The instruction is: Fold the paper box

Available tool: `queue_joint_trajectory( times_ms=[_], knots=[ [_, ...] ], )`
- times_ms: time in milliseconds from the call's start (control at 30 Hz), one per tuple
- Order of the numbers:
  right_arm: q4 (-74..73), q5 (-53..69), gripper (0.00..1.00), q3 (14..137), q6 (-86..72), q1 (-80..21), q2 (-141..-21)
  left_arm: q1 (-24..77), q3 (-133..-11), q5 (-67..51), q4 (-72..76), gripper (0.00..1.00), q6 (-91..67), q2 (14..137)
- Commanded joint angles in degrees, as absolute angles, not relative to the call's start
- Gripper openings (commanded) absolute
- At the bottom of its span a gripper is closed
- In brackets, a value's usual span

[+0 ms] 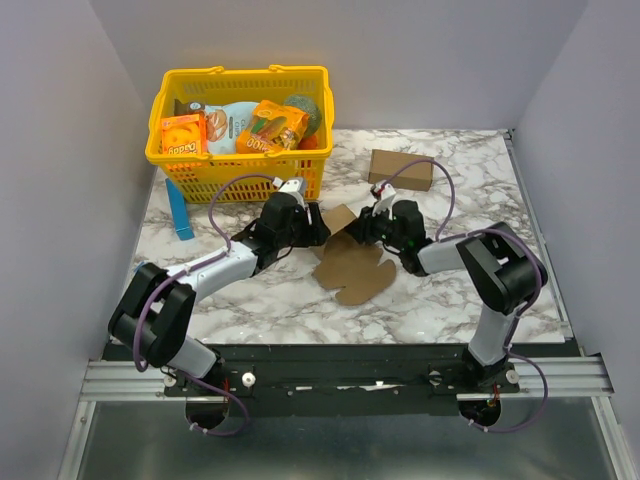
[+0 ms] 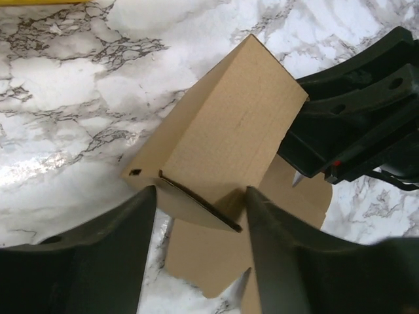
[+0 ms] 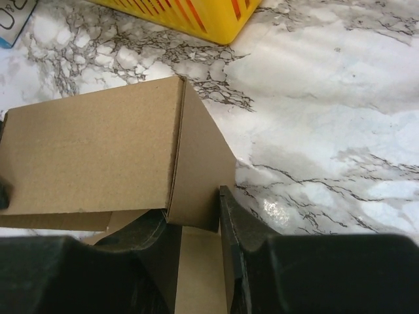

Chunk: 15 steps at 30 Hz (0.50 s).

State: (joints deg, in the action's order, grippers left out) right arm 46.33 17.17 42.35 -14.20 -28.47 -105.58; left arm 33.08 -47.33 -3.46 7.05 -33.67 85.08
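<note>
Right claw (image 3: 194, 210) is closing on the paper box (image 3: 91, 154) — matte brown, creased cardboard wedge.

2 black arms (image 1: 160, 315) with pale grey links and looping purple cables (image 1: 452, 205)

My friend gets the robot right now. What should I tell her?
The left gripper is open, jaws either side of a raised flap.
The right gripper is closing on the paper box, on an upright wall.
The box sits on the table between the arms.
Done: some walls stand up.
To do: the near flaps lie flat; fold them in and close it.
</note>
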Motion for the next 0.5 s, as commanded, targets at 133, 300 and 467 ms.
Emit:
queue_joint_trajectory(
  times_ms=[133, 300, 467],
  knots=[
    [31.93, 14.95, 0.24, 46.48, -14.24, -29.44, -98.71, 33.31, -53.60, 3.86, -2.37, 0.99, -28.39, 80.95],
    [14.78, 12.66, 0.23, 51.41, -13.27, -29.53, -95.63, 33.31, -51.43, 10.28, -1.86, 0.99, -24.44, 71.58],
    [3.20, 12.48, 0.23, 55.89, -13.01, -29.36, -94.66, 33.49, -41.32, 7.65, 2.63, 0.99, -20.39, 62.50]
  ],
)
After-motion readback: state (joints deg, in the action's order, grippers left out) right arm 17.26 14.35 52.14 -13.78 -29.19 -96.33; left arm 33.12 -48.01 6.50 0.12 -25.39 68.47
